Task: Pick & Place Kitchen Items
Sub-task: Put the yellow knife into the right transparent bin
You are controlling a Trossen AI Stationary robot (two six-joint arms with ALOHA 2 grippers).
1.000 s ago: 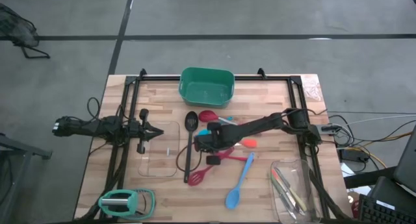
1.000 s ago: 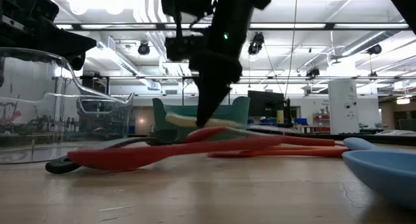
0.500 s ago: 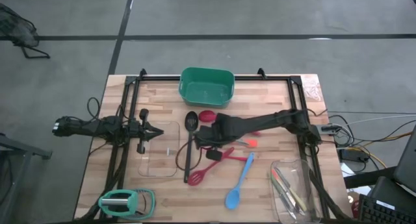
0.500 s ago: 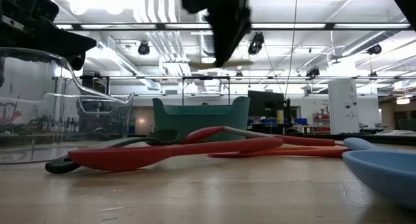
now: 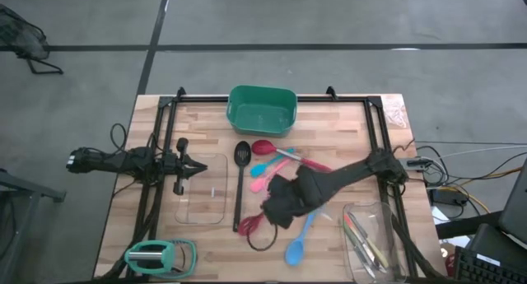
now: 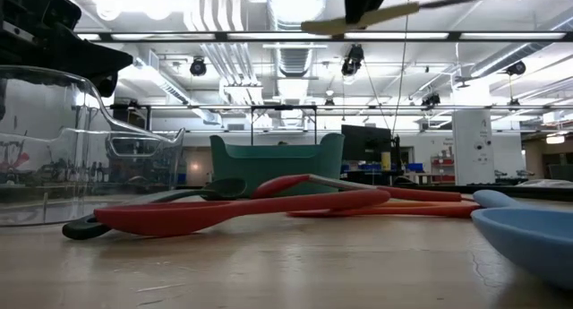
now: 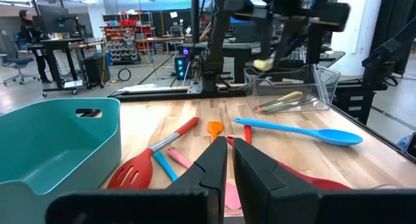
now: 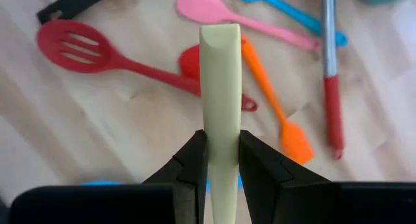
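Red slotted spatula (image 5: 251,224) and blue spoon (image 5: 298,241): partly covered from above by the right arm (image 5: 329,185). Pale spatula (image 8: 220,100): lower end cut off by the wrist picture's edge. Contents of the clear tray (image 5: 375,243): long utensils.

Bare table (image 5: 346,136) right of green tub (image 5: 262,109); utensils (image 5: 276,165) crowd the middle

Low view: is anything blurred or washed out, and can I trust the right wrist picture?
Low view: ceiling lights glare, the near blue spoon is soft, the lifted cream spatula smeared. Right wrist view: right gripper and spatula sharp, the table utensils slightly soft.
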